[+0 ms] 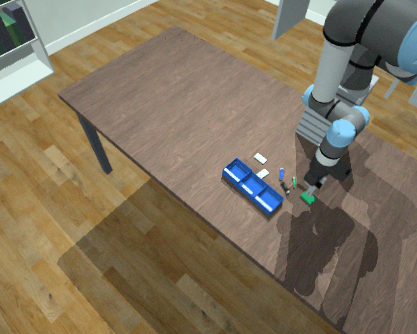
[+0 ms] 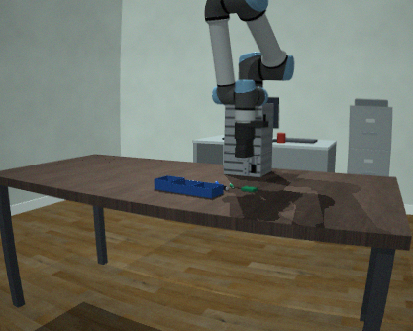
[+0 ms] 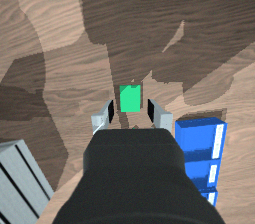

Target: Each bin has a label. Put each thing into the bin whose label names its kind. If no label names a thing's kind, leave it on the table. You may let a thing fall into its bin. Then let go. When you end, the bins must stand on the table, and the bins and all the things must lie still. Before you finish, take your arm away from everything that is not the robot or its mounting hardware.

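A flat green block (image 3: pixel 130 98) lies on the table, also seen in the top view (image 1: pixel 308 198) and the exterior view (image 2: pixel 249 188). My gripper (image 3: pixel 130 106) hangs open and empty just above it, fingers on either side of its near end; it also shows in the top view (image 1: pixel 312 185). A blue three-compartment bin (image 1: pixel 252 184) with white labels lies left of the block in the top view and the exterior view (image 2: pixel 188 186), and right of it in the wrist view. Beside the bin lie a blue pen-like thing (image 1: pixel 281 173), a green one (image 1: pixel 294 181), a dark one (image 1: pixel 285 188) and two white flat pieces (image 1: pixel 260 158) (image 1: pixel 263 173).
The robot's grey ribbed base (image 1: pixel 317 123) stands on the table behind the gripper and shows at the wrist view's lower left (image 3: pixel 13 182). The table's front edge runs close in front of the bin. A desk and a filing cabinet (image 2: pixel 368 137) stand beyond the table.
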